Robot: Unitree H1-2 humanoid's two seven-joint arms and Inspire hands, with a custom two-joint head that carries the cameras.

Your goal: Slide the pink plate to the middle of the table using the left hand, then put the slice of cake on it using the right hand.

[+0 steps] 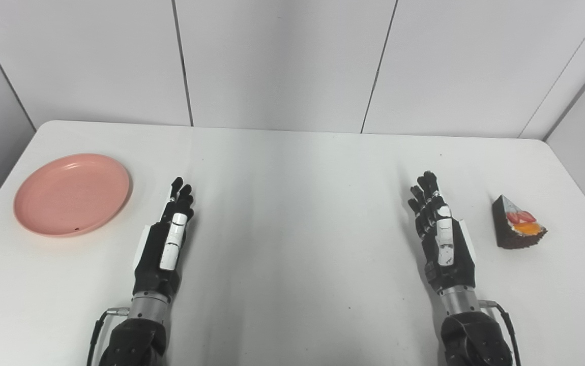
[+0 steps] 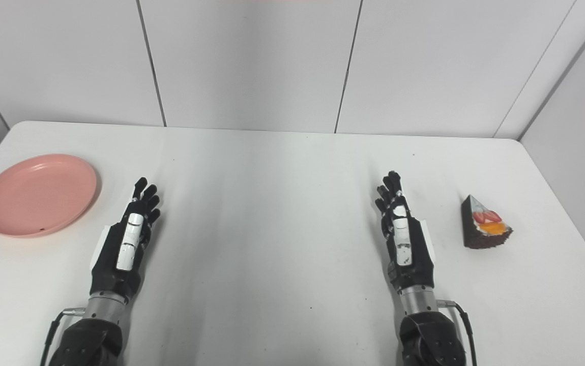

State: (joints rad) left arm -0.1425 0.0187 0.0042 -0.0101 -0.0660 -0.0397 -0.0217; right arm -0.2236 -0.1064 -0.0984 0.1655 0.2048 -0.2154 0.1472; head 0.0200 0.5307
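Note:
The pink plate (image 1: pixel 72 194) lies empty near the left edge of the white table (image 1: pixel 292 168). The slice of cake (image 1: pixel 517 223), dark with strawberry and orange on top, stands near the right edge. My left hand (image 1: pixel 168 236) rests edge-up on the table, open and empty, a short way right of the plate. My right hand (image 1: pixel 440 231) rests the same way, open and empty, a short way left of the cake. Neither hand touches its object.
White wall panels (image 1: pixel 282 61) stand close behind the table's far edge. The table's left and right edges run near the plate and the cake.

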